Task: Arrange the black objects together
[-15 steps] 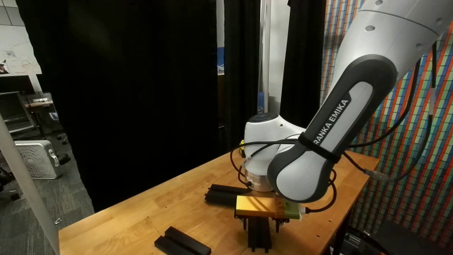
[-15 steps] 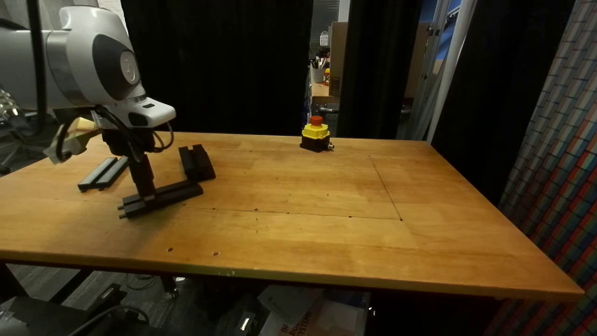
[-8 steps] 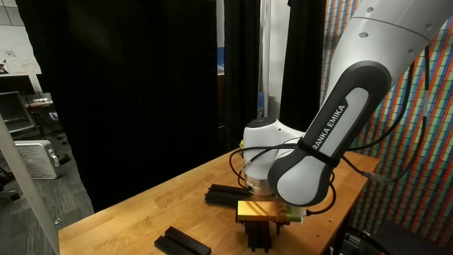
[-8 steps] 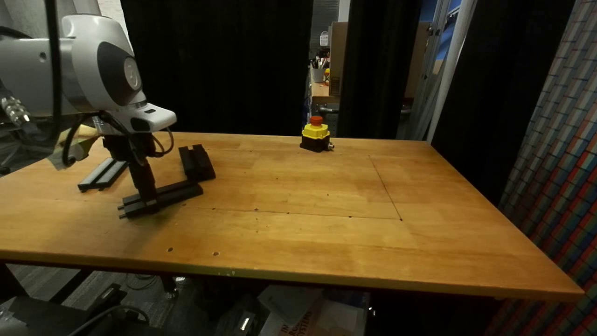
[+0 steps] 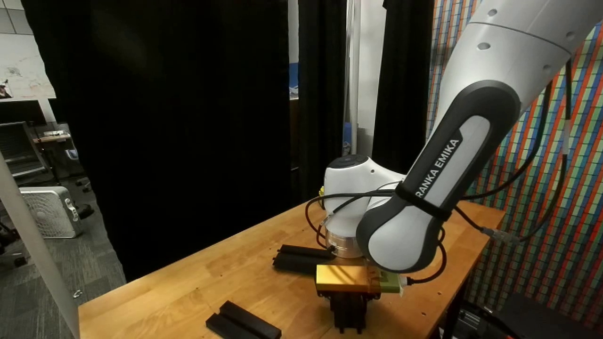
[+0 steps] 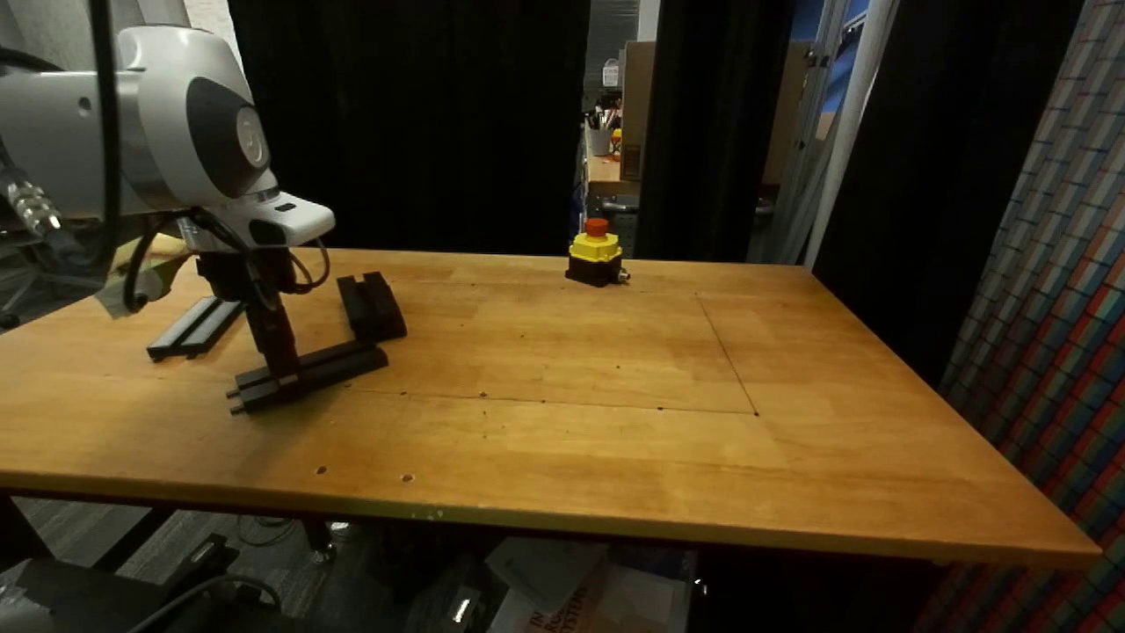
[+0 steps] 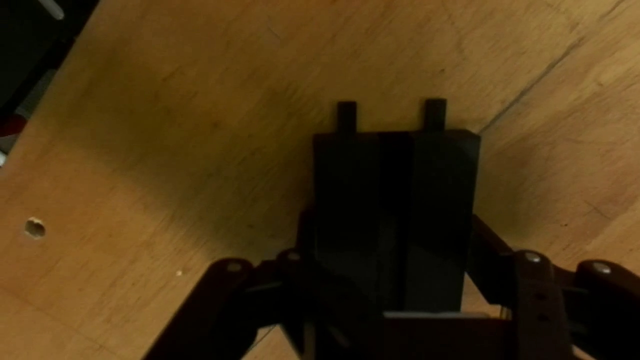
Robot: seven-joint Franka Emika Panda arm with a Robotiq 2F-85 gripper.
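Wrist view: gripper (image 7: 392,225) pinching a black bar (image 7: 395,195) widthwise, likely for steering. In an exterior view: second bar (image 5: 299,260) far, third bar (image 5: 242,324) near left. In an exterior view: held bar (image 6: 336,368), right end just beside second bar, presumably for joining.

— How is the arm (image 5: 438,165) standing?

— In an exterior view it slants down from the upper right to a rounded joint (image 5: 400,242), with a black strap (image 5: 423,201) around it just above.

— And the wrist (image 6: 211,141)?

— Bent over, so the gripper (image 7: 394,235) points down. In an exterior view it leans a little off upright.

— Are the fingers (image 7: 487,255) spread wide?

— Only partway. The wrist view has one on either side, facing each other, clamped on what sits between them.

— Touching on both sides?

— Looks so, though the fingers are nearly black there and their inner faces are hard to make out.
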